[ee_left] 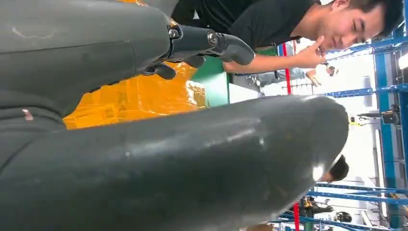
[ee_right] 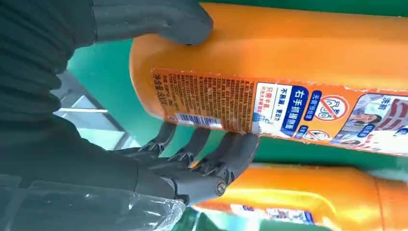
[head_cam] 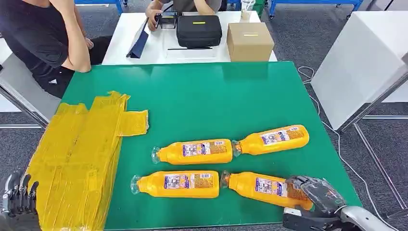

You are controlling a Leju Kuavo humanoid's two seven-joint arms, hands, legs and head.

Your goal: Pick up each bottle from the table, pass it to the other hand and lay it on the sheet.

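- Four orange bottles lay on the green table in two rows.
- Right hand grasped the near-right bottle at its base (thumb on the near side, fingers on the far side).
- Left hand hung released beside the yellow sheet.

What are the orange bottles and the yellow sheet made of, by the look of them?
Bottles, such as the one the right hand grips: likely smooth glossy plastic, with soft highlights and a printed paper-like label. Yellow sheet: probably thin plastic film, crinkled and shiny, with folds and creases.
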